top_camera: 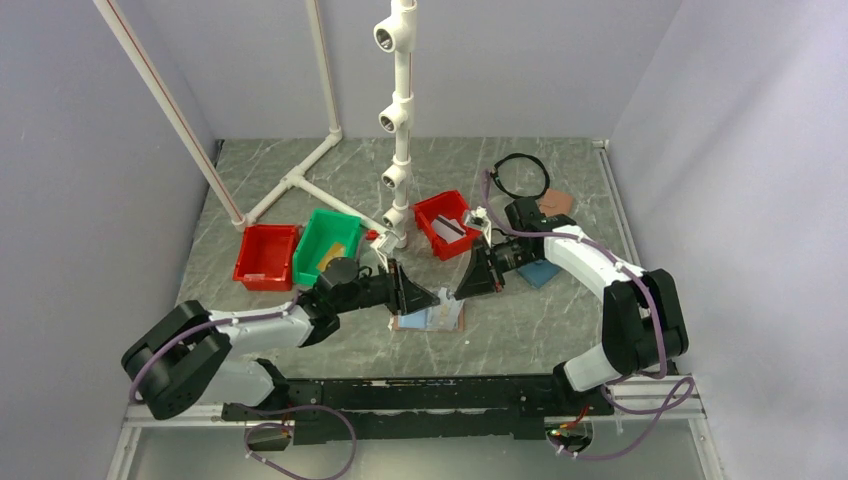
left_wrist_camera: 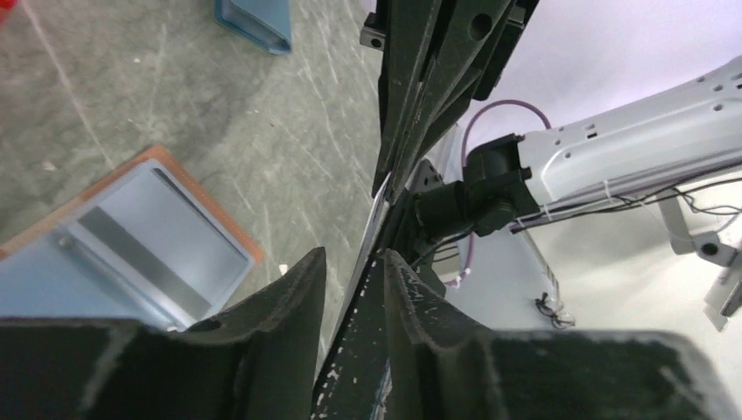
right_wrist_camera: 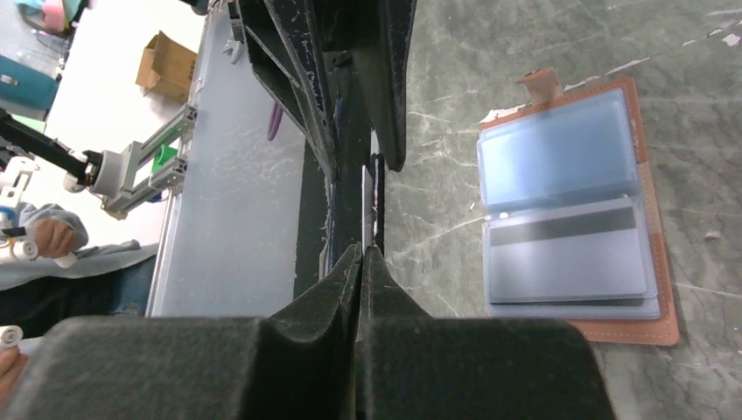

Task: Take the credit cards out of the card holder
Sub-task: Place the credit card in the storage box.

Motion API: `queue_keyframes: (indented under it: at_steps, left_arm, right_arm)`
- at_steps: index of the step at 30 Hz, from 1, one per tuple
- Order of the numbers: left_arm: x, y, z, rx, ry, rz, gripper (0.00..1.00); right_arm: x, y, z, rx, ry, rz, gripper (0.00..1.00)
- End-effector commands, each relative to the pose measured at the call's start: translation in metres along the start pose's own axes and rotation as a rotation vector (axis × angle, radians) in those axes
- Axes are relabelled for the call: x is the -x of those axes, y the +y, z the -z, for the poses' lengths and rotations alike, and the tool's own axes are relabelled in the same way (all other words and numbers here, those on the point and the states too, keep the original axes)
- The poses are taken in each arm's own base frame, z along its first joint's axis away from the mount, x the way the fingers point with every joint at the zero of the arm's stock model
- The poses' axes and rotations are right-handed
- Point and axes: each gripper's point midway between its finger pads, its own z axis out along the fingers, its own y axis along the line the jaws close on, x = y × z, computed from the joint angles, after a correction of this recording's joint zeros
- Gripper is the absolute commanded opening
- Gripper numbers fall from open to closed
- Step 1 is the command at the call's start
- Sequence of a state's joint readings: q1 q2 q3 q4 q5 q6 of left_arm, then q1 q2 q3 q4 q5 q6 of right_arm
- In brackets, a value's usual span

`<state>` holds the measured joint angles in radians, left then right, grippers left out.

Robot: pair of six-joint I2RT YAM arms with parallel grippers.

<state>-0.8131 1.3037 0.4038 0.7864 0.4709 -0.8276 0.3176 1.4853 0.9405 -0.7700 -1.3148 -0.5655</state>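
The card holder (top_camera: 430,318) lies open on the table between the arms, tan outside with pale blue sleeves (right_wrist_camera: 569,210) (left_wrist_camera: 131,236). A grey-white credit card (right_wrist_camera: 560,254) with a dark stripe sits in one sleeve. Just above the holder the two grippers meet tip to tip. A thin credit card (right_wrist_camera: 367,197) stands edge-on between them, and my right gripper (right_wrist_camera: 364,249) (top_camera: 462,290) is shut on it. The left gripper (left_wrist_camera: 354,254) (top_camera: 432,296) is open, its jaws a little apart on either side of the same card's edge (left_wrist_camera: 374,219).
Behind the holder stand a red bin (top_camera: 267,255), a green bin (top_camera: 327,245) and a second red bin (top_camera: 445,222), with a white pipe stand (top_camera: 400,120) between them. A teal-blue wallet (top_camera: 538,272), a brown wallet (top_camera: 555,203) and a black cable loop (top_camera: 522,175) lie at the right.
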Motion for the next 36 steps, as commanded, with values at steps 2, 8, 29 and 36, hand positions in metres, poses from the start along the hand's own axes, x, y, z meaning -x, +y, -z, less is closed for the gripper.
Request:
queue_keyframes:
  at_steps: [2, 8, 29, 36]
  left_arm:
    - [0.024, 0.003, 0.007, 0.099, -0.095, -0.008, 0.52]
    - [0.023, 0.033, 0.037, 0.284, -0.185, 0.063, 0.98]
    - [0.007, 0.041, 0.093, 0.403, -0.233, 0.107, 0.99]
    - [0.005, 0.042, 0.093, 0.423, -0.199, 0.095, 1.00]
  right_arm:
    - [0.020, 0.000, 0.011, -0.031, -0.004, 0.081, 0.00]
    - [0.045, -0.015, 0.044, -0.175, -0.043, 0.127, 0.00]
    - [0.176, -0.126, 0.117, -0.758, -0.210, 0.129, 0.00]
    - [0.173, -0.151, 0.105, -0.761, -0.143, 0.099, 0.00]
